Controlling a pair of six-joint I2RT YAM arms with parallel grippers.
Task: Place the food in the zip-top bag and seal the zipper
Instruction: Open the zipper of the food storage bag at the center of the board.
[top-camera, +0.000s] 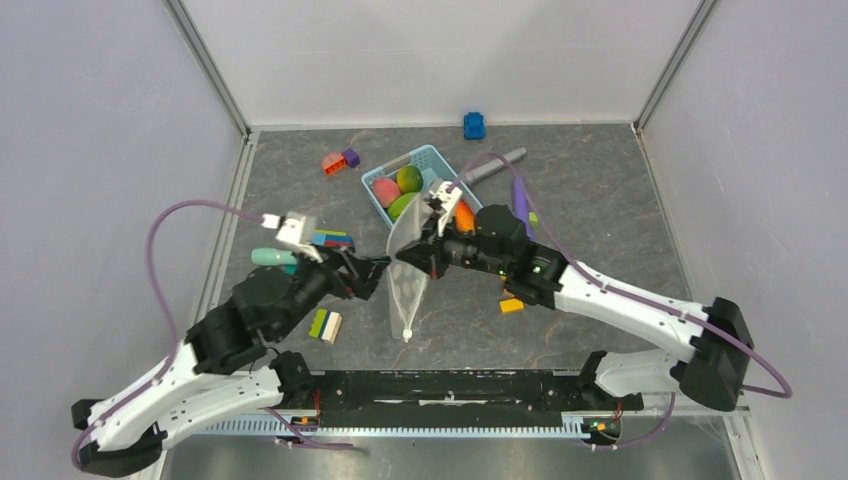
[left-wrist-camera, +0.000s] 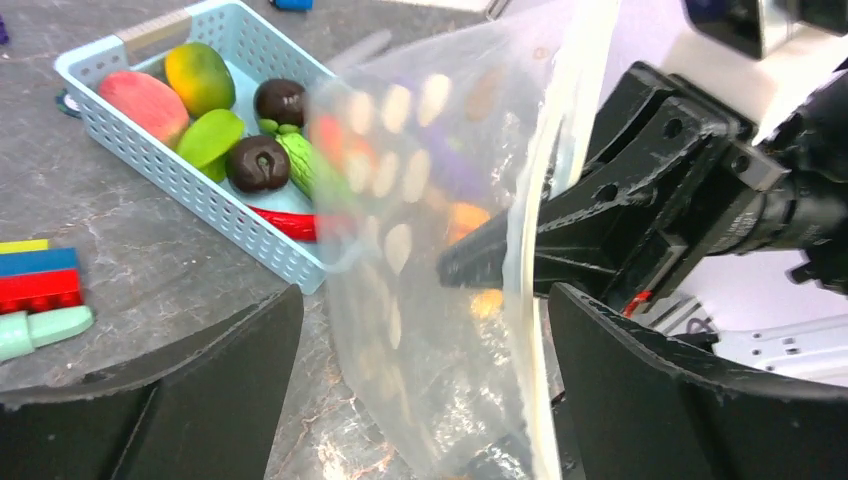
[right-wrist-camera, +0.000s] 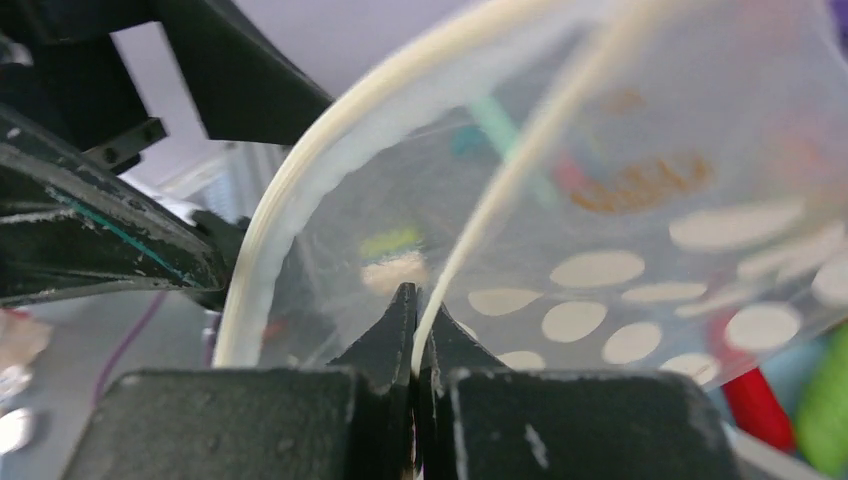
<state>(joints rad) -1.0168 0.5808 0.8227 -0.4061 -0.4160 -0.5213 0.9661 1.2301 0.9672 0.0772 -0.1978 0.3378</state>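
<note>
- Zip-top bag (top-camera: 408, 280) is hanging upright between both arms, beside the basket (left-wrist-camera: 170, 170).
- Right gripper (right-wrist-camera: 413, 300) is pinching its mouth edge (right-wrist-camera: 480, 200), clamped tight.
- Left gripper (left-wrist-camera: 425, 300) is straddling it, jaws wide.
- Food (left-wrist-camera: 200, 78) is sitting in basket.

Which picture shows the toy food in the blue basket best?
The left wrist view: the food lies close and sharp in the basket. The top view shows it small; the right wrist view, only coloured blurs through the bag.

Hanging zip-top bag (left-wrist-camera: 430, 200) stands between left claw (left-wrist-camera: 422, 310) and basket (left-wrist-camera: 170, 170)
</note>
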